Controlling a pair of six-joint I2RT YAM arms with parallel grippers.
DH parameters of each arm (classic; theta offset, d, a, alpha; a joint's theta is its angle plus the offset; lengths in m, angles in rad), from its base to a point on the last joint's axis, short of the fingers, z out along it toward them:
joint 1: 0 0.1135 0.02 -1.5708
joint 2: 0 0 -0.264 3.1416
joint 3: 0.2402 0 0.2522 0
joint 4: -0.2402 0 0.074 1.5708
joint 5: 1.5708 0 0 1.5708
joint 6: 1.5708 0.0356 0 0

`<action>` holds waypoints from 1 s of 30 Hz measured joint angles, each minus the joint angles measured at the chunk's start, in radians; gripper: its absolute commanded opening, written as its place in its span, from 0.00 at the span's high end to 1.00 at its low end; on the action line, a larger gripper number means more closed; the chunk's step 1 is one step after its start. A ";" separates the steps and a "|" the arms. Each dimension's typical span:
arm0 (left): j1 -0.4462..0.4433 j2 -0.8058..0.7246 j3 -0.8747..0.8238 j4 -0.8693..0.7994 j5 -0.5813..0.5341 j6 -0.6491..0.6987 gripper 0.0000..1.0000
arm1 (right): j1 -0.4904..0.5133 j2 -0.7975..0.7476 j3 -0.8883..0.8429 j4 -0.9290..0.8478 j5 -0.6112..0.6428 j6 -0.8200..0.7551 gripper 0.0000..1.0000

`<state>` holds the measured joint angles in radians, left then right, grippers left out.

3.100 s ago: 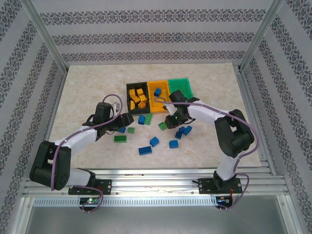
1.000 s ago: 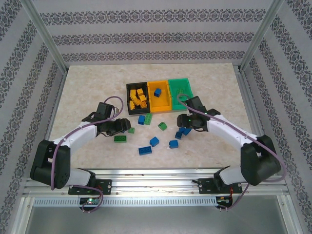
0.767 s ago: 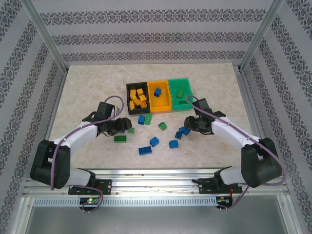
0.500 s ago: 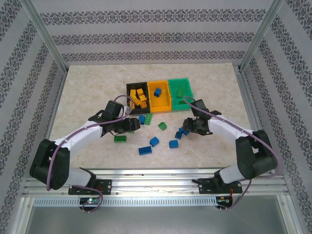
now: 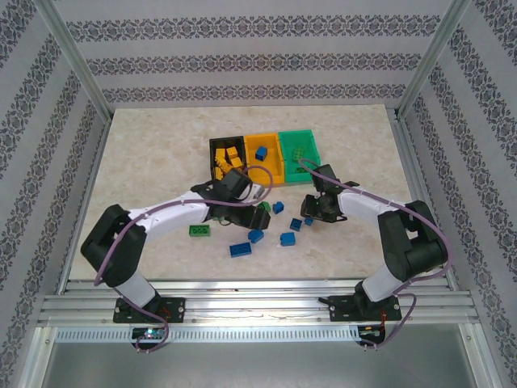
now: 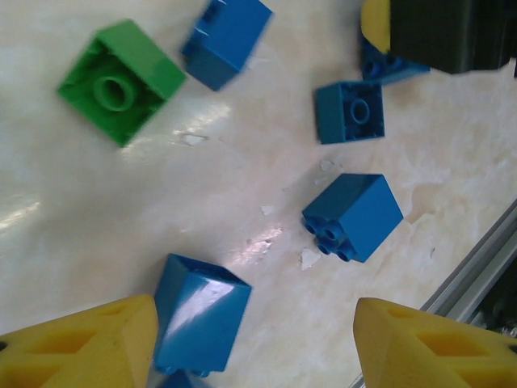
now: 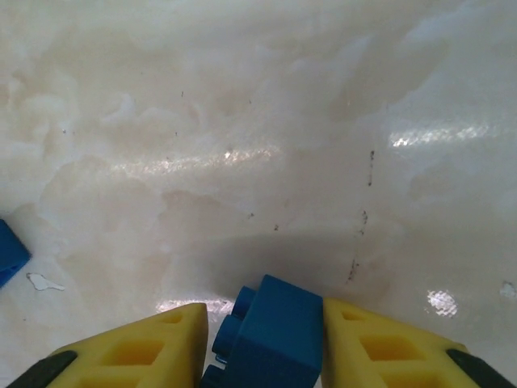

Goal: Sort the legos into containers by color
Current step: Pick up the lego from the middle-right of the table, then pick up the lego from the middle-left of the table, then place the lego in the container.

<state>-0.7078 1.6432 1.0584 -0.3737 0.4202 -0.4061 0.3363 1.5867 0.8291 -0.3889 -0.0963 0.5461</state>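
A blue lego (image 7: 271, 331) lies between the yellow jaws on the marbled bench (image 7: 258, 121), a second lego (image 7: 10, 252) glimpsed at left

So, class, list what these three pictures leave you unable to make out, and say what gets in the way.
Right wrist view: the bottom edge cuts off the blue brick between the right gripper's fingers, so a firm grip cannot be confirmed.
Left wrist view: a second blue brick is half hidden under a black part at the top edge.
Top view: the left arm covers the black bin's near end.
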 measured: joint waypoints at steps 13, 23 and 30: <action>-0.030 0.055 0.019 -0.121 -0.082 0.090 0.36 | -0.028 -0.061 0.015 -0.002 -0.051 -0.021 0.88; -0.045 0.139 0.040 -0.131 -0.114 0.093 0.42 | -0.011 0.080 0.424 0.000 -0.111 -0.067 0.83; -0.052 0.156 0.058 -0.147 -0.161 0.103 0.63 | 0.060 0.308 0.672 0.004 -0.145 -0.081 0.72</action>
<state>-0.7601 1.7992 1.1168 -0.5209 0.2596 -0.3035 0.3965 1.8946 1.5013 -0.3851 -0.2409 0.4652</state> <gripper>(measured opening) 0.413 0.241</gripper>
